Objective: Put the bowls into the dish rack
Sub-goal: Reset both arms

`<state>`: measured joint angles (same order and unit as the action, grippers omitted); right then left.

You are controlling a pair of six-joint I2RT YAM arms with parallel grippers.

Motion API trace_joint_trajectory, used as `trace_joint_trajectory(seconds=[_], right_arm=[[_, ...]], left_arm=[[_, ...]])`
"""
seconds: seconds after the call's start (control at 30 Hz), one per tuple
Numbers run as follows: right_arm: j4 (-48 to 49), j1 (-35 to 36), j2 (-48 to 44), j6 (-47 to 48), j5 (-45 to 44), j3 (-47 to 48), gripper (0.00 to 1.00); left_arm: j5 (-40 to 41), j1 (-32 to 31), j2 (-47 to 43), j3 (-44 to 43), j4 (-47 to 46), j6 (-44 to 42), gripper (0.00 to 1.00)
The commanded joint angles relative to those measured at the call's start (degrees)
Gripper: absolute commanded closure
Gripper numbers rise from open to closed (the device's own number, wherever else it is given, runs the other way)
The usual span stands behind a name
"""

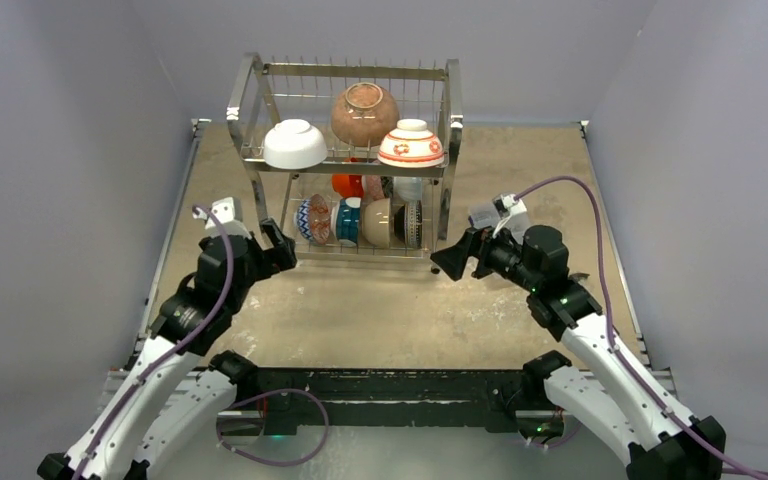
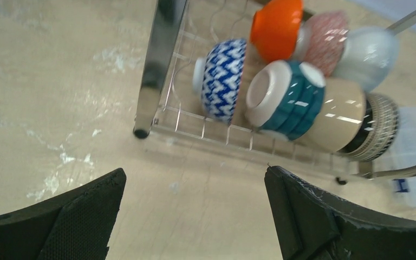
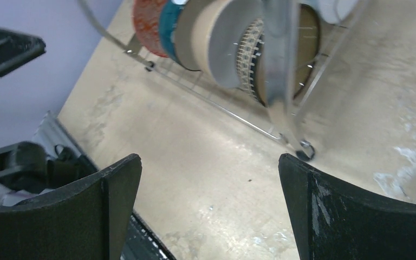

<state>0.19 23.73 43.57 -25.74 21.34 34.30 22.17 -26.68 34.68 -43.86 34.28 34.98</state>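
dish rack: two-tier steel wire rack (image 1: 453, 128), upright on its legs at the far middle of the table (image 1: 380, 310); every bowl in view sits in it.
top tier: white bowl (image 1: 295, 144) at the left end. The red-and-white bowl (image 1: 410, 146) is at the right end, foot up. The tan-brown bowl (image 1: 364, 114) is between and behind them, tilted, foot ring toward the top camera.
lower tier, front row: left to right the blue zigzag bowl (image 2: 222, 78), teal bowl (image 2: 293, 100), cream bowl (image 2: 342, 120) and black-striped bowl (image 2: 383, 127). All stand on edge in the wire slots. The teal bowl is pressed against the cream bowl; the blue zigzag bowl stands just apart from the teal one.
lower tier, back row: orange bowl (image 2: 276, 27), red patterned bowl (image 2: 327, 32) and pale grey bowl (image 2: 369, 54), on edge behind the front row.
left gripper: (image 2: 195, 179) jaws spread wide, nothing between the black fingers (image 2: 78, 219). It hangs over bare table near the rack's front-left leg (image 2: 157, 70), facing the lower tier.
right gripper: (image 3: 210, 179) jaws spread wide, empty. It is well above the table near the front-right leg (image 3: 280, 65), with the black-striped bowl closest in its view.
arms: one on each side of the rack front, well apart from each other; neither touches the rack or a bowl.
clear plastic box: (image 2: 414, 187) on the table past the rack's right end, cut off at the frame edge; contents can't be told.
table: tan top, worn, with pale scuffs.
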Motion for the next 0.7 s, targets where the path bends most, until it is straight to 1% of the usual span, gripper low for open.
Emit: trace_joint_trajectory(seconds=[0.0, 0.1, 0.2, 0.23, 0.3, 0.4, 0.43, 0.5, 0.57, 0.67], right_arm=[[0.12, 0.21, -0.85, -1.36, -9.82, -1.65, 0.01], [0.48, 0.05, 0.99, -0.74, -12.47, -2.16, 0.01], [1.15, -0.56, 3.29, -0.84, -12.73, -2.8, 0.01], [1.38, -1.05, 3.63, -0.98, -12.58, -3.09, 0.01], [2.43, -2.95, 3.67, -1.09, -11.37, -4.14, 0.01], [4.06, -8.08, 3.34, -0.86, -7.87, -5.85, 0.01], [4.42, -9.95, 3.52, -0.45, -6.54, -6.25, 0.01], [4.96, -13.47, 4.01, 0.22, -4.99, -7.07, 0.01], [5.91, -17.15, 4.38, 0.64, -4.27, -8.24, 0.01], [7.67, -24.37, 4.85, 0.15, -1.1, -9.89, 0.01]], left_arm=[[-0.15, 0.21, 4.1, 2.96, -2.84, 2.6, 0.01], [0.25, 0.35, 7.29, 4.06, -5.19, 2.36, 0.01], [0.71, 1.77, 8.91, 5.19, -6.98, 2.33, 0.01], [-0.11, 3.07, 8.96, 5.6, -7.36, 2.21, 0.01], [-3.74, 7.62, 8.54, 6.96, -8.68, 1.33, 0.01], [-10.4, 17.49, 7.96, 8.88, -9.95, -0.65, 0.01], [-11.65, 19.32, 8.04, 9.17, -10.28, -1.08, 0.01], [-13.02, 21.24, 9.3, 8.75, -10.98, -1.26, 0.01], [-12.56, 22.59, 10.96, 8.06, -11.3, 0.26, 0.01], [-9.25, 24.42, 11.81, 8.65, -12.01, 3.49, 0.01]])
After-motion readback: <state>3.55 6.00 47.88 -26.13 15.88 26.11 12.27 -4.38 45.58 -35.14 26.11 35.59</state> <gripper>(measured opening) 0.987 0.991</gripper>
